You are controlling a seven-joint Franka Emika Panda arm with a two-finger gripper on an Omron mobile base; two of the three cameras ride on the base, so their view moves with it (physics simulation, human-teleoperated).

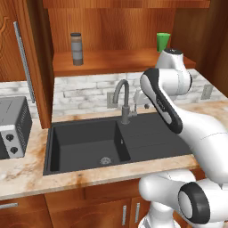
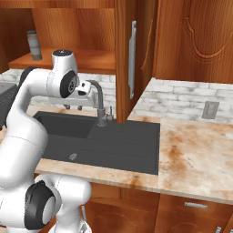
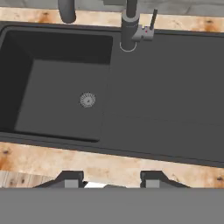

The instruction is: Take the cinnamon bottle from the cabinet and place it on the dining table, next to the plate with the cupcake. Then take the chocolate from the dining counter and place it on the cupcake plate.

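Left base view shows the cinnamon bottle (image 1: 77, 48) upright on the open cabinet shelf (image 1: 111, 60), high above and well apart from the fingers; I judge it light, stiff and smooth, best taken around its middle. In the hand view the gripper (image 3: 111, 178) points down at the sink (image 3: 57, 83), its fingertips (image 3: 70, 178) apart and holding nothing.
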